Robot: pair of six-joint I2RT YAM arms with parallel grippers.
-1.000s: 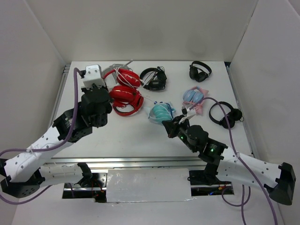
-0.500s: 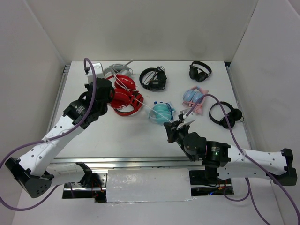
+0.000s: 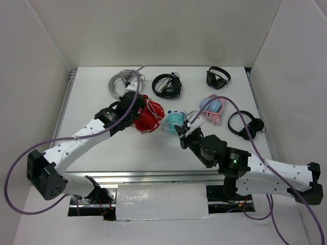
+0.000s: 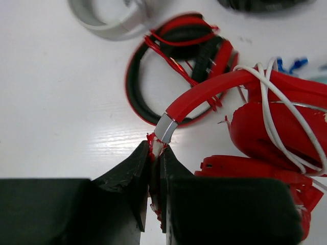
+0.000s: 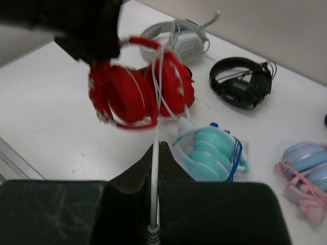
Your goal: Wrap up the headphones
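Note:
The glossy red headphones [image 3: 148, 116] hang in the air at the table's middle left, with the thin white cable [image 5: 159, 71] looped around the earcups [image 5: 134, 93]. My left gripper [image 4: 156, 149] is shut on the end of their red headband [image 4: 204, 94], next to its silver joint; in the top view this gripper [image 3: 137, 113] sits just left of the earcups. My right gripper [image 5: 155, 149] is shut on the white cable near its plug. From above, it [image 3: 182, 132] lies right of the headphones, with the cable running taut between them.
A red-and-black open-hoop pair [image 4: 176, 61] lies on the table under the held pair. A teal pair in a bag [image 3: 174, 122] sits beside my right gripper. A white headset [image 3: 124, 80], black pairs [image 3: 167, 85] [image 3: 218, 77] [image 3: 246, 124] and a blue-pink pair [image 3: 212, 107] lie behind.
My left arm has come down and a little to the right, lowering the red headphones over the red-and-black pair towards the table's middle. My right gripper has moved up beside the teal pair, and the cable span is shorter.

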